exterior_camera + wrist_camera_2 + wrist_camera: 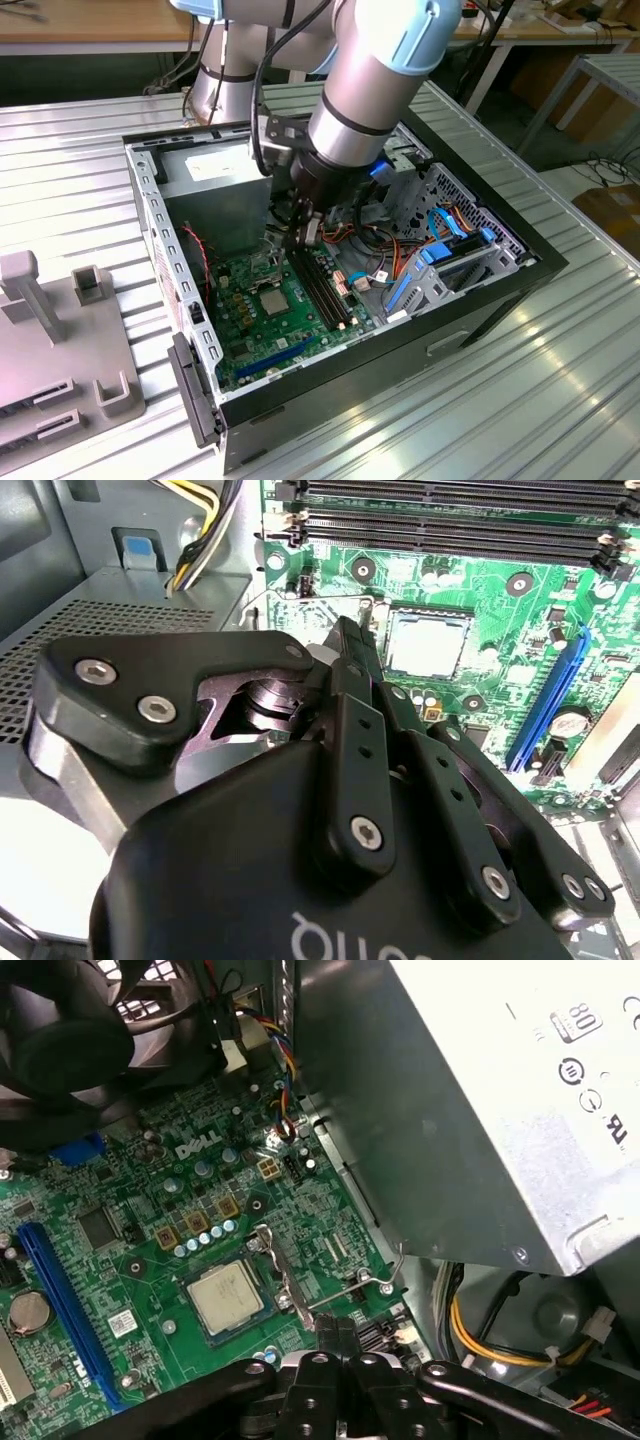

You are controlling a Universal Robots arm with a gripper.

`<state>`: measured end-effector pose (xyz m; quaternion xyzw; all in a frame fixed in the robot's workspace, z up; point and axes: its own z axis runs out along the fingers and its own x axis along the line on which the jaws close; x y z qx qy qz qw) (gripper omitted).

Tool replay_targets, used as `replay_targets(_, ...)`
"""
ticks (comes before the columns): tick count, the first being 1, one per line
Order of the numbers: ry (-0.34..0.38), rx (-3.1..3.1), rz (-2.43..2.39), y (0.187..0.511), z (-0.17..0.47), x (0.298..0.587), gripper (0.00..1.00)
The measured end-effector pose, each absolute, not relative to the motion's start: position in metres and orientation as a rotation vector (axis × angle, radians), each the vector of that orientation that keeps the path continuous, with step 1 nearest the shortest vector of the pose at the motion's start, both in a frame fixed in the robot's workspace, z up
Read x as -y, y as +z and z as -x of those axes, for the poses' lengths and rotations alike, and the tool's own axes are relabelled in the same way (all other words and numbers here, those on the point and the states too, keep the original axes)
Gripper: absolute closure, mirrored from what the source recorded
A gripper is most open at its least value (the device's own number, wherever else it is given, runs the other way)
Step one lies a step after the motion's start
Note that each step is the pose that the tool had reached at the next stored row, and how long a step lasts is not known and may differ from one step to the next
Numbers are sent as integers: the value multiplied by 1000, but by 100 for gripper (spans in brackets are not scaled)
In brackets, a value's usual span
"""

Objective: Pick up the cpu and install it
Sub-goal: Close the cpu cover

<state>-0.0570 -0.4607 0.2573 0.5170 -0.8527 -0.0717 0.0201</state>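
Pincer (338, 1332): black, fingers pressed together, nothing between them; poised just above the socket's edge, beside the retaining lever (352, 1295), tips close to the board in both wrist views (352, 640).

Cpu (226, 1295): flat silver-grey square, seated in the socket on the motherboard; lies just beyond the fingertips, apart from them; also seen in the second wrist view (428, 640) and, small, in the exterior view (273, 301).

Motherboard (262, 340): green, flat on the floor of the open computer case (480, 300); long blue slot (60, 1295) beside the socket; black memory slots (322, 285) running alongside.

Power supply (480, 1110): grey metal box, near the socket, yellow cables below it.

Fan (70, 1030): black, at the board's far end.

Ribbed metal surface (560, 400): beneath the case; grey fixture (60, 340) on the exterior view's left.
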Motion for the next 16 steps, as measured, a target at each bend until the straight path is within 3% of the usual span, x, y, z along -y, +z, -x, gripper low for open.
replay_targets(16,-219,2630,-1632,257,58,467,89)
